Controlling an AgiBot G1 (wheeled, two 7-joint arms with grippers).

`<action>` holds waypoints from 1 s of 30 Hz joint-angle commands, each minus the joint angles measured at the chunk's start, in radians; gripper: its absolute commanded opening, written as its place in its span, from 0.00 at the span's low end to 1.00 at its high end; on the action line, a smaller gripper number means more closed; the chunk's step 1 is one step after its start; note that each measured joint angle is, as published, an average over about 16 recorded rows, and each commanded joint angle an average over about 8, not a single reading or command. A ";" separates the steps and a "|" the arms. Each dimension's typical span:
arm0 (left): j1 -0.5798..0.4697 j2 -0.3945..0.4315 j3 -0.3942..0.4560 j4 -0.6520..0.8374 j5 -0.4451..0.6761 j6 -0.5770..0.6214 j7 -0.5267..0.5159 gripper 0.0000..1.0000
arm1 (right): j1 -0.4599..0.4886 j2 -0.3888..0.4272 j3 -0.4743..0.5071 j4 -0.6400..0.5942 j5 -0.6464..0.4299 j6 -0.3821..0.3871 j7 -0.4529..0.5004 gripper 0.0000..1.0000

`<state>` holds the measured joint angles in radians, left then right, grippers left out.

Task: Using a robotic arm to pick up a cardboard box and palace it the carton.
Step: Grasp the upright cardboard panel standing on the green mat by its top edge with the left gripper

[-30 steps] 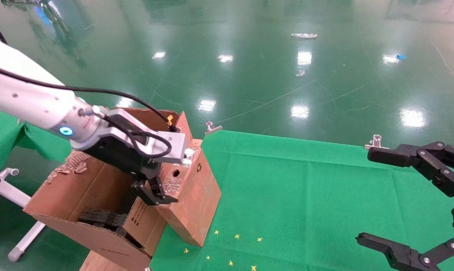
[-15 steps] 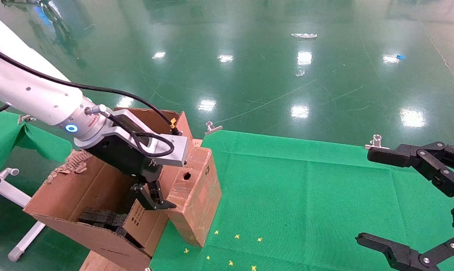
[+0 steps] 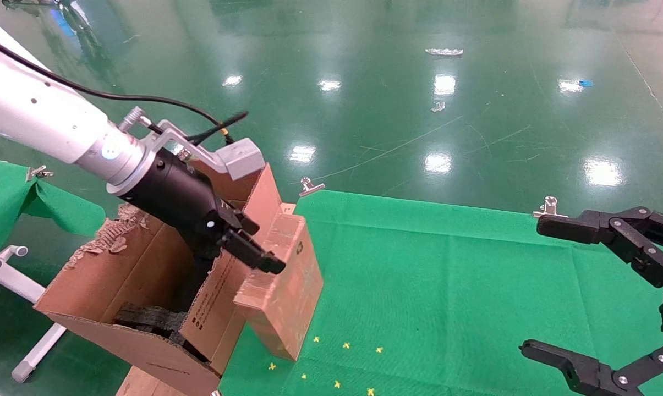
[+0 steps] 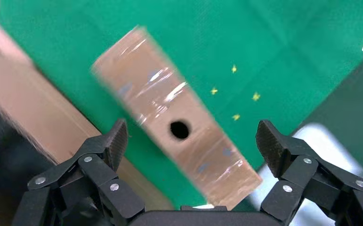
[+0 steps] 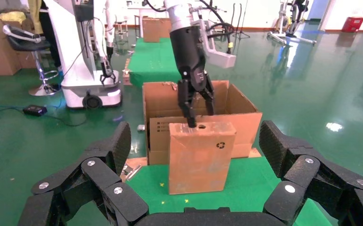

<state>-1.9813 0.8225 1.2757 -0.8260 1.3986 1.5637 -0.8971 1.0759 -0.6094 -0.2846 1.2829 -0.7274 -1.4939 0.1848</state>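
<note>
The small brown cardboard box (image 3: pixel 287 286) stands upright on the green table cloth (image 3: pixel 447 275), against the printed flap of the carton (image 3: pixel 105 275). My left gripper (image 3: pixel 252 248), on the white arm, hangs open just over the box's taped top. In the left wrist view the box top (image 4: pixel 179 108), with its round hole, lies between the spread fingers (image 4: pixel 116 141). The right wrist view shows the box (image 5: pixel 200 157) with its recycling mark, the left gripper (image 5: pixel 199 110) above it with one fingertip at the top edge, and the carton (image 5: pixel 245 120) behind. Black foam (image 3: pixel 144 316) lies inside the carton.
My right gripper (image 3: pixel 532 286) is parked open at the table's right edge; its fingers (image 5: pixel 120 146) frame the right wrist view. Metal clips (image 3: pixel 309 186) hold the cloth's far edge. Yellow marks (image 3: pixel 345 345) dot the cloth. A white frame (image 3: pixel 12 269) stands left of the carton.
My left wrist has lifted and rolled, swinging the gripper from beside the carton's flap to over the box's top. The box has shifted slightly. The right arm has not moved.
</note>
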 commanded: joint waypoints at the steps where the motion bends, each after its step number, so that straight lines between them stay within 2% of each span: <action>1: -0.003 0.018 0.012 0.053 -0.005 0.003 -0.089 1.00 | 0.000 0.000 0.000 0.000 0.000 0.000 0.000 1.00; 8: -0.004 0.085 0.070 0.059 0.048 -0.013 -0.317 1.00 | 0.000 0.000 -0.001 0.000 0.000 0.000 0.000 1.00; 13: 0.014 0.113 0.090 0.032 0.065 -0.031 -0.400 1.00 | 0.000 0.000 -0.001 0.000 0.001 0.000 0.000 1.00; 14: 0.018 0.117 0.093 0.025 0.070 -0.036 -0.409 0.97 | 0.000 0.000 -0.001 0.000 0.001 0.000 -0.001 0.92; 16: 0.025 0.126 0.101 0.015 0.082 -0.043 -0.426 0.82 | 0.000 0.000 -0.001 0.000 0.001 0.001 -0.001 0.68; 21: 0.041 0.142 0.124 -0.007 0.118 -0.057 -0.469 0.21 | 0.000 0.001 -0.002 0.000 0.001 0.001 -0.001 0.05; 22: 0.043 0.144 0.126 -0.012 0.122 -0.059 -0.476 0.12 | 0.000 0.001 -0.002 0.000 0.001 0.001 -0.001 0.00; 24: 0.045 0.146 0.131 -0.023 0.131 -0.061 -0.490 0.01 | 0.000 0.001 -0.002 0.000 0.001 0.001 -0.001 0.00; 30: 0.040 0.140 0.137 -0.072 0.148 -0.068 -0.524 0.00 | 0.000 0.001 -0.002 0.000 0.001 0.001 -0.001 0.00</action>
<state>-1.9438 0.9608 1.4135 -0.9001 1.5499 1.4972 -1.4191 1.0763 -0.6085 -0.2867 1.2829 -0.7260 -1.4930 0.1837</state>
